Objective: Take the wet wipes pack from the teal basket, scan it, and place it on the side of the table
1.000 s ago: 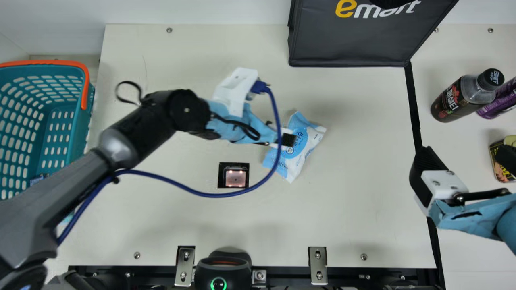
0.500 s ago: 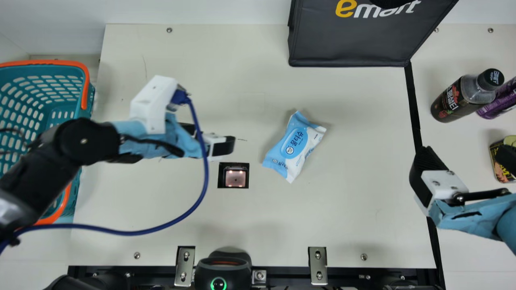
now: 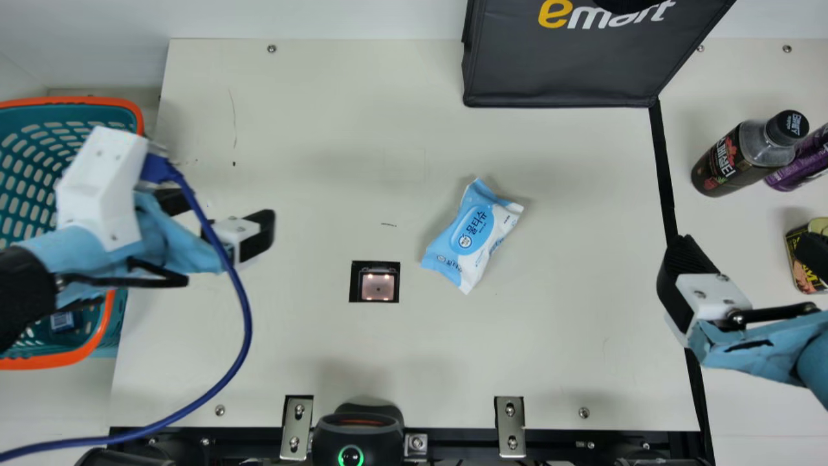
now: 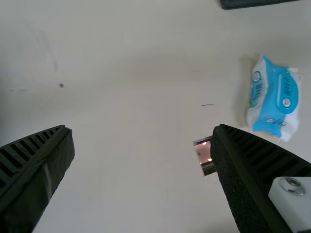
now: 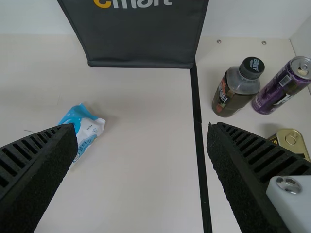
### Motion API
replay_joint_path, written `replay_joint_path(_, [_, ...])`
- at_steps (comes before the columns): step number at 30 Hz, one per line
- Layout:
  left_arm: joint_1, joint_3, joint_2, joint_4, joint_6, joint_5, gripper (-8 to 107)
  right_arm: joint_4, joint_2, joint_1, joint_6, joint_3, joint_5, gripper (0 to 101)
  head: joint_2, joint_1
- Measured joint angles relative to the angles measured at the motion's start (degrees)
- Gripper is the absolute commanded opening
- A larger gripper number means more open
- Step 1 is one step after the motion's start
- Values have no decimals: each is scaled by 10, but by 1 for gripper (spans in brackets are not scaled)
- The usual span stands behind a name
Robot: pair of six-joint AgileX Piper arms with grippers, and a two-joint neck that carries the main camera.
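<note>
The wet wipes pack (image 3: pixel 471 236) lies label up and slantwise on the cream table (image 3: pixel 556 336), in nobody's grip, a little to the right of the scanner window (image 3: pixel 377 287) in the main view. My left gripper (image 3: pixel 212 217) is apart from it, on the other side of that window, fingers spread with nothing between them; my left arm reaches over the teal basket (image 3: pixel 77 101), which has a small blue packet (image 3: pixel 62 321) inside. Beyond the pack, toward the wall, stands a black bag (image 3: pixel 556 71). My right gripper (image 3: pixel 750 259) is well off to the pack's right, near the black strip (image 3: pixel 664 168), spread wide and holding nothing too. Past the strip are a dark drink bottle (image 3: pixel 724 162), a purple can (image 3: pixel 799 162) just beside it, and a tin (image 3: pixel 803 278).
</note>
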State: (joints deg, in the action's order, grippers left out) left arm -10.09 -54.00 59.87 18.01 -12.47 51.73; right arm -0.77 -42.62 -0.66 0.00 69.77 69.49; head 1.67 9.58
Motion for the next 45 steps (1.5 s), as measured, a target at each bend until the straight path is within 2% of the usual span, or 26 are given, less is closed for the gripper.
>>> replay_joint_path(10, [7,-63,-60,-115,58,93,90,0,0,0,0,0,0,95,0,0])
replay_joint_path(21, [36,-128,-82,-127,90,179,90,0,0,0,0,0,0,95,0,0])
replay_joint_path(36, [43,-130,-82,-128,90,183,90,0,-1,-1,0,0,-1,95,0,0])
replay_joint_path(45, [43,-130,-82,-128,90,183,90,16,-39,-28,-29,7,-4,95,0,0])
